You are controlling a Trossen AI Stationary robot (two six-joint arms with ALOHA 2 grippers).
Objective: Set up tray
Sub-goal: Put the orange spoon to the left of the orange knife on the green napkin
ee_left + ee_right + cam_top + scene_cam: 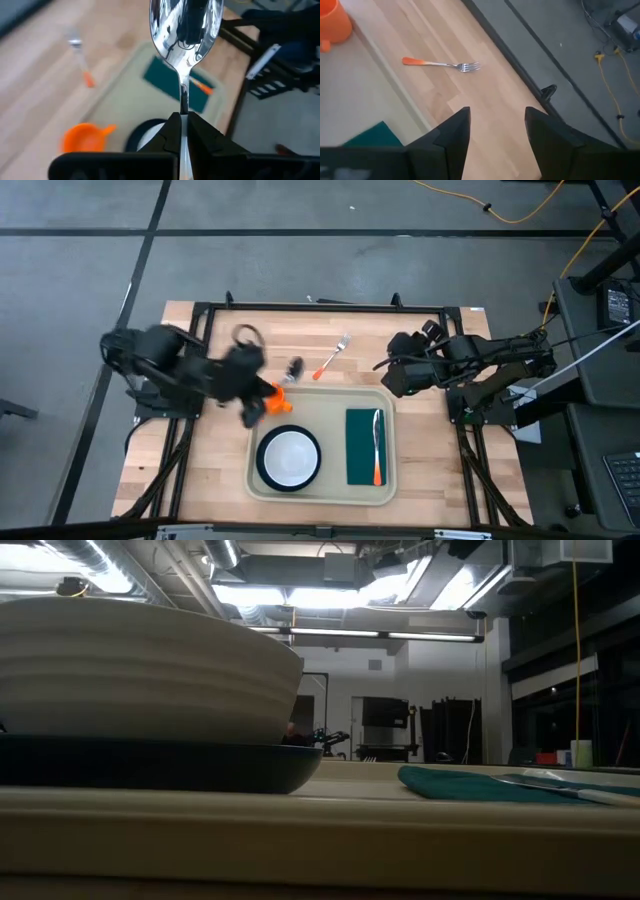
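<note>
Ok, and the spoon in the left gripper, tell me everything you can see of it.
The spoon looks like polished metal, its bowl mirror-bright and reflecting the arm. A thin neck runs from the bowl into the left gripper, shut on it, bowl pointing away from the wrist. More of the handle shows whitish between the fingers. It is held in the air above the tray, touching nothing else.

Open lane on the far tabletop

Bare tabletop [420, 480] flanks the tray [322, 492]; the fork [332, 357] obstructs the strip beyond its far rim.
</note>
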